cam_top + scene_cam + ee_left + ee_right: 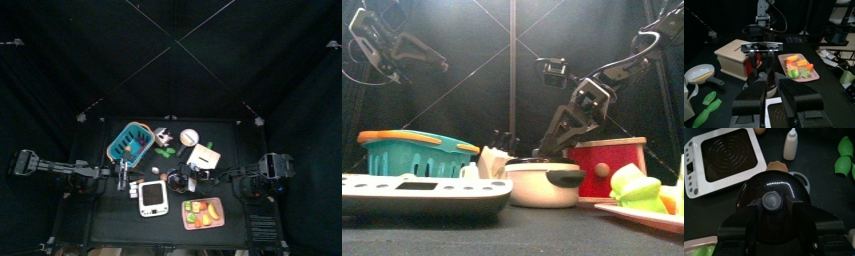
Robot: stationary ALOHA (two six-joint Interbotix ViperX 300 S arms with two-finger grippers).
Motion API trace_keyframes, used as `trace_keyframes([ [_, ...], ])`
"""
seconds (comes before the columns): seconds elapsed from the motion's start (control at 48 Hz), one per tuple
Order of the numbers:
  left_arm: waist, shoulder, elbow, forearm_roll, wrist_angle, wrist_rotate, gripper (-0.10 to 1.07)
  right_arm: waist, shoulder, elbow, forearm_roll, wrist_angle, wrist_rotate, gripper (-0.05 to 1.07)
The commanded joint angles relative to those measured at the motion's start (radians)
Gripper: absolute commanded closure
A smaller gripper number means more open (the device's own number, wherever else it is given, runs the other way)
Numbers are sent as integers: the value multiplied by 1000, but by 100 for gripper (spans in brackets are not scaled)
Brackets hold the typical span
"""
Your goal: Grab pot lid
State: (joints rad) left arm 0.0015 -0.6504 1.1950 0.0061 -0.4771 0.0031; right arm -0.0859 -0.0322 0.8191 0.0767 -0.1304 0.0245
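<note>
The pot lid (769, 184) is dark and round with a pale knob at its centre, and it sits on a pale pot (543, 186). My right gripper (771, 202) slants down over it with its jaws closed on the knob. In the front view the lid (540, 166) rests on the pot under that gripper (543, 152). In the top view the right gripper (181, 182) covers the lid. My left gripper (773, 80) hovers to the pot's left (127, 182), its jaws open and empty.
A teal basket (131, 142) stands at the back left. A white cooktop (152, 197) lies in front of the pot. A wooden box (203, 157) stands behind the pot. A tray of vegetables (203, 212) is at the front right. A white bottle (791, 145) stands near the pot.
</note>
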Motion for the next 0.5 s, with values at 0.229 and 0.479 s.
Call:
trace_keyframes([
  [0.229, 5, -60, 11, -2, -9, -2, 35, -8, 21, -44, -6, 32, -3, 39],
  [0.479, 3, -112, 38, -8, -9, -2, 35, -8, 11, -51, -9, 41, -2, 49],
])
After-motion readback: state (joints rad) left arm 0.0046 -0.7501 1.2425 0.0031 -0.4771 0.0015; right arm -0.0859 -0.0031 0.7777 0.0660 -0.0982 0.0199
